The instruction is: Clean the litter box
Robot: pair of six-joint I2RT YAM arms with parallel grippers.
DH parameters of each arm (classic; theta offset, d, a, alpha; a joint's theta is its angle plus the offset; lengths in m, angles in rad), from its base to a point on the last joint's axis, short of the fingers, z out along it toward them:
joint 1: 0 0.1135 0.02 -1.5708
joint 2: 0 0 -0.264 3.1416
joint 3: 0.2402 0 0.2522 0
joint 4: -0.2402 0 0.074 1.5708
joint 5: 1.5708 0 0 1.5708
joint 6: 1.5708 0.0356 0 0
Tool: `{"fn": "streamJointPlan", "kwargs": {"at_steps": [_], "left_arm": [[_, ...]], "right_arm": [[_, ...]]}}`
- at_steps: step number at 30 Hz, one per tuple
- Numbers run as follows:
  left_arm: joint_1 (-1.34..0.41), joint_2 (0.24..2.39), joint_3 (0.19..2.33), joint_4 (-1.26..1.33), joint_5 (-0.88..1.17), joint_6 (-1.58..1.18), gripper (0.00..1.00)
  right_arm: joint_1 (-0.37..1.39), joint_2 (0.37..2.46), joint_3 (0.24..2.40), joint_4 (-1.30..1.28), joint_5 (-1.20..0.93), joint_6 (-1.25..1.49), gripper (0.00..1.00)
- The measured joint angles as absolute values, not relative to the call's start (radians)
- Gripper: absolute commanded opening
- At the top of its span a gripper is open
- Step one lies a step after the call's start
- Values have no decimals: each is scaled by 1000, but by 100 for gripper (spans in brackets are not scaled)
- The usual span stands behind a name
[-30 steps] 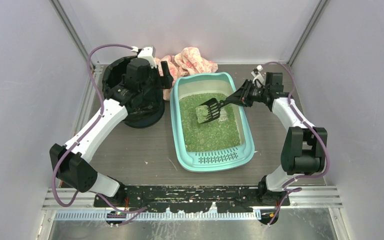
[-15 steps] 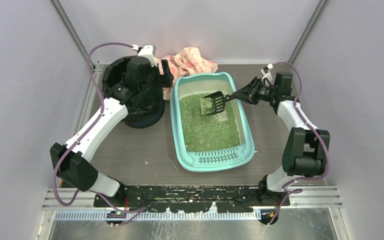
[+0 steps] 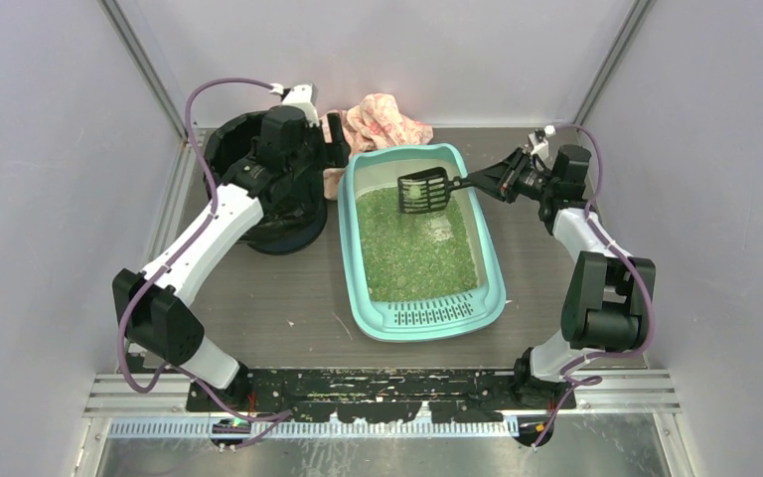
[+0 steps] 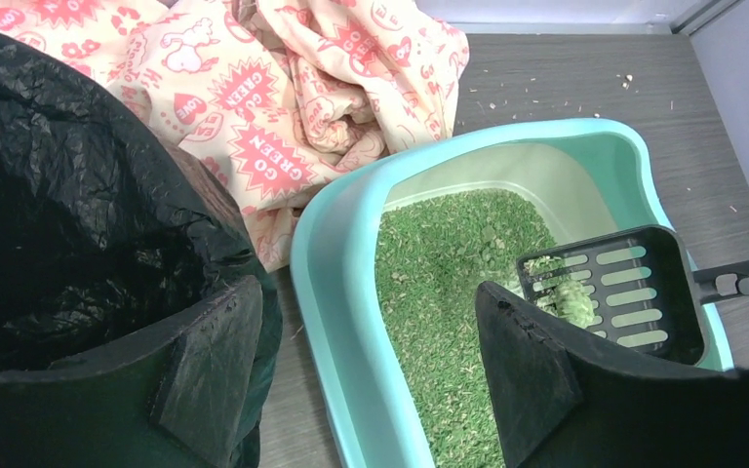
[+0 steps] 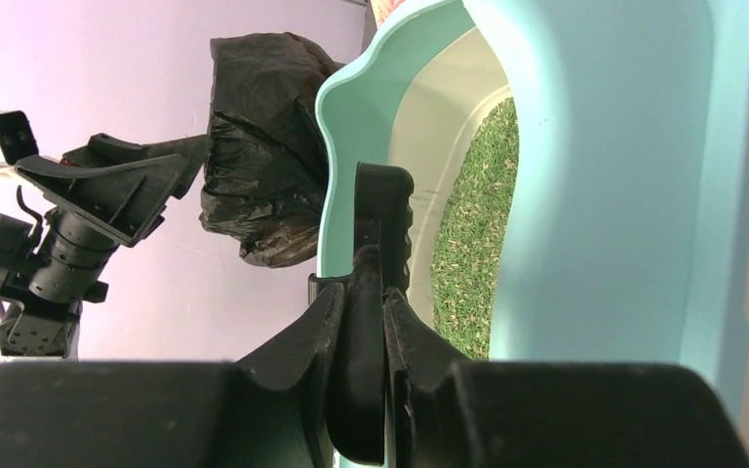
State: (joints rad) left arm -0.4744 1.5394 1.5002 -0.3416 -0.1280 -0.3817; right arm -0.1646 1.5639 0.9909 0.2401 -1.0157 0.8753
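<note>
Since the earlier frame the scoop [image 3: 423, 191] has lifted off the litter and moved toward the far end of the litter box [image 3: 427, 323]. The right arm has drawn back with it, and the left gripper has hardly moved.

The right arm stands with its elbow raised near the table's [image 3: 278, 298] right edge. Its forearm reaches toward the far edge and its wrist is turned left. The right gripper [image 3: 490, 184] is clamped on the scoop's handle. The scoop head hangs over the box's far end and carries a pale clump [image 4: 571, 302].

The left arm stretches diagonally toward the middle of the far edge. The left gripper [image 3: 335, 139] hovers between the bin and the box's far left corner, with its jaws apart and nothing in them.

The box lies mid-table with its slotted lip toward the near edge. A cloth [image 3: 387, 117] lies at the far edge, just behind the box.
</note>
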Motion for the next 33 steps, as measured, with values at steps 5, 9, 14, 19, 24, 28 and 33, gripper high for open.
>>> {"fn": "streamJointPlan", "kwargs": {"at_steps": [5, 9, 14, 19, 24, 28, 33], "left_arm": [[-474, 1556, 1522, -334, -125, -385, 80], [-474, 1570, 1534, -327, -120, -385, 80], [-474, 1576, 1534, -327, -120, -385, 80], [-474, 1582, 1535, -326, -120, -385, 80], [-474, 1589, 1536, -326, -120, -390, 80], [-474, 1599, 1546, -330, -130, -405, 82], [-474, 1601, 1609, -365, -173, -439, 83]], "right_arm": [[-144, 1566, 1019, 166, -1013, 830, 1], [-141, 1566, 1024, 149, -1020, 810, 1], [-147, 1578, 1025, 180, -1020, 834, 1], [-162, 1578, 1024, 207, -1022, 857, 1], [-154, 1578, 1025, 205, -1013, 863, 1], [-140, 1577, 1053, 141, -1010, 847, 1], [-138, 1562, 1102, 102, -1005, 838, 1]]}}
